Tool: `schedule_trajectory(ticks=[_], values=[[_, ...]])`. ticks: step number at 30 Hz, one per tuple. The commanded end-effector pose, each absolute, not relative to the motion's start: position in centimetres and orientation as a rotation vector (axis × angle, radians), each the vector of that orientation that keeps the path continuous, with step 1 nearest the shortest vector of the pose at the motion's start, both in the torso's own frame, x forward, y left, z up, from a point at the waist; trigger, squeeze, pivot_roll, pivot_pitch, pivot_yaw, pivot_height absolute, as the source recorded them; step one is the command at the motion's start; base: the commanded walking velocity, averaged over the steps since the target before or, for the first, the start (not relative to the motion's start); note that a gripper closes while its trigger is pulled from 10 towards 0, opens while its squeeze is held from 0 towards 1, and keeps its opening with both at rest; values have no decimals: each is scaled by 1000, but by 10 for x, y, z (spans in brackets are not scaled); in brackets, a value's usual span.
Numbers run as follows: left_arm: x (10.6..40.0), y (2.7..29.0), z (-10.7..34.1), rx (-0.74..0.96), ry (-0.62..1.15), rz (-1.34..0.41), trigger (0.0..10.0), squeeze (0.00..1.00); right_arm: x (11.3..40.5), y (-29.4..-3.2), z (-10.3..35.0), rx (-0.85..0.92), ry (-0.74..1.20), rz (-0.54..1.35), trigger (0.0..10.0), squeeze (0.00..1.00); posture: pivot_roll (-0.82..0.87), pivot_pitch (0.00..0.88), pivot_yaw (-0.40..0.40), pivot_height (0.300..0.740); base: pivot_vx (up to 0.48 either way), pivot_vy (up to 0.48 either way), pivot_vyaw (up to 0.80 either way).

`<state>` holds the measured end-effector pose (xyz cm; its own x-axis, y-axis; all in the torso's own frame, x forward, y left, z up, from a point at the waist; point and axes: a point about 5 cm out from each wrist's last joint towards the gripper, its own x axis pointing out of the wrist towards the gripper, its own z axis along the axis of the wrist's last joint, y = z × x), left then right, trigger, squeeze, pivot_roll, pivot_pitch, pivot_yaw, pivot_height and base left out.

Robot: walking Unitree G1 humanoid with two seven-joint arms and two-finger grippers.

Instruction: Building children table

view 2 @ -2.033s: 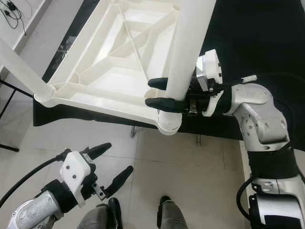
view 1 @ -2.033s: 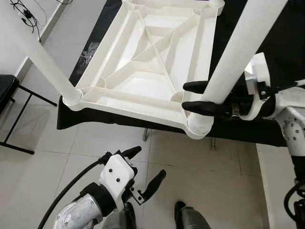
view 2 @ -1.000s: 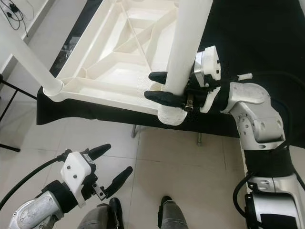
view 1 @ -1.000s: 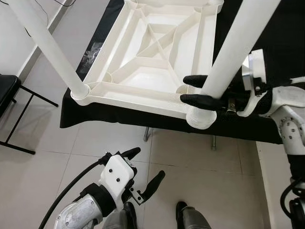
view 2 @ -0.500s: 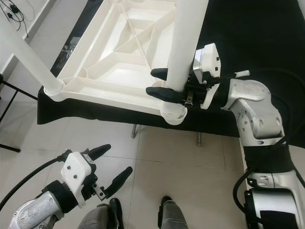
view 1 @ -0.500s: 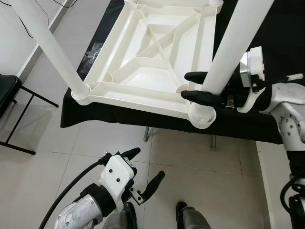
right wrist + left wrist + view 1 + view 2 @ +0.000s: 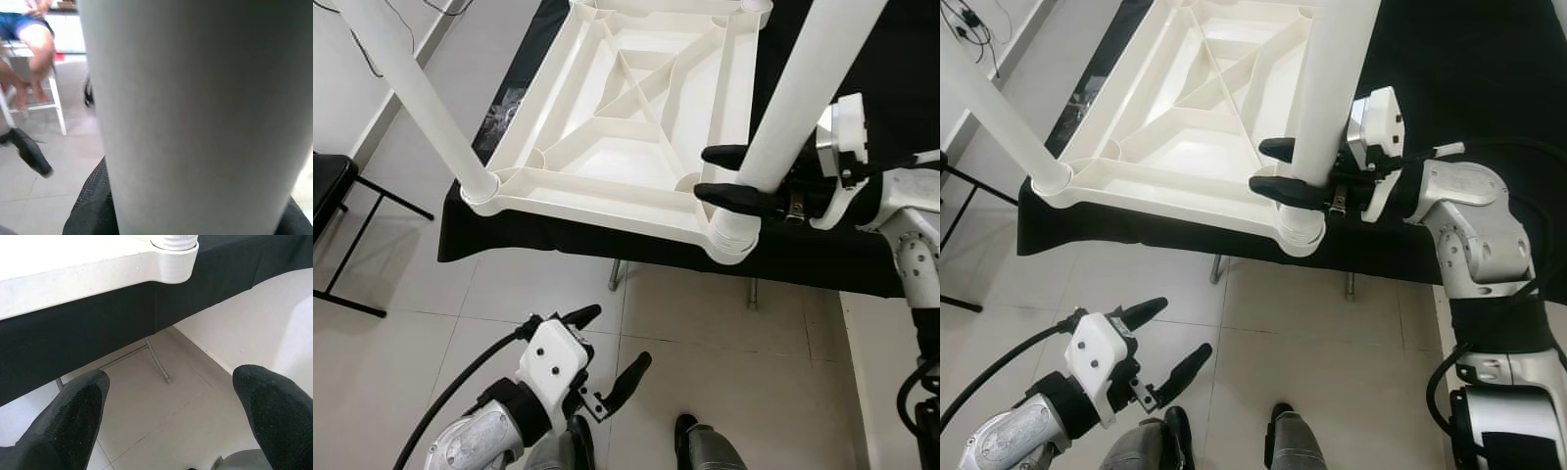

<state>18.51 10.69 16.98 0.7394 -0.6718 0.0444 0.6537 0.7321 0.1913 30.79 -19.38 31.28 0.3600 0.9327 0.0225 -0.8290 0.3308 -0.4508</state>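
chair (image 7: pixel 331 186) with a black seat and thin black frame sits at your far left, on the pale tiled floor (image 7: pixel 431 304). next to it, your left gripper (image 7: pixel 607 352) is held at about table-top height in front of the table, with its two black fingers (image 7: pixel 73 416) spread wide apart and nothing between them. its wrist view looks under the black cloth (image 7: pixel 98 323) at a thin metal support and up at the white rim above.

moving right, you see the white plastic children's tabletop (image 7: pixel 626 117) lying upside down on the black-covered table (image 7: pixel 1449 59), its ribbed underside facing up and its near edge overhanging the cloth's edge a little. the left leg (image 7: pixel 411 88) is a white tube standing in the near-left corner socket (image 7: pixel 480 189) and leaning away toward the upper left.

further right, the right leg (image 7: pixel 793 88) stands in the near-right corner socket (image 7: pixel 732 235), tilted slightly toward the upper right. your right gripper (image 7: pixel 744 176) is clamped on this leg just above the socket, one black finger on each side of the tube, reaching in from the right. in the right wrist view the leg's white surface is pressed close to the camera, with the finger pads (image 7: pixel 88 205) dark at its base. beside the tube, that same view shows a person's bare legs (image 7: pixel 34 58) on a white stool (image 7: pixel 29 105) in the background.

at the far right, your silver right arm (image 7: pixel 1474 235) bends up from the body to the wrist.
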Motion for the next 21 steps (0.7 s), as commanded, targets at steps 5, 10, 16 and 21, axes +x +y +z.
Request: schedule_trajectory(ticks=[5,10,16,21], values=[[182,108,166,176,-95,-741,10000,0,310,-195,305,-416,-265,1156,10000,0,2,368,41,740,0,0,0],[182,108,166,177,-96,-739,10000,0,312,-193,302,-423,-250,1155,10000,0,4,368,40,740,0,0,0],[182,108,166,175,-96,-739,10000,0,307,-191,301,-408,-242,1209,10000,0,-1,369,39,740,0,0,0],[182,107,166,174,-97,-740,10000,0,302,-185,301,-371,-257,1262,10000,0,-2,368,38,740,0,0,0]])
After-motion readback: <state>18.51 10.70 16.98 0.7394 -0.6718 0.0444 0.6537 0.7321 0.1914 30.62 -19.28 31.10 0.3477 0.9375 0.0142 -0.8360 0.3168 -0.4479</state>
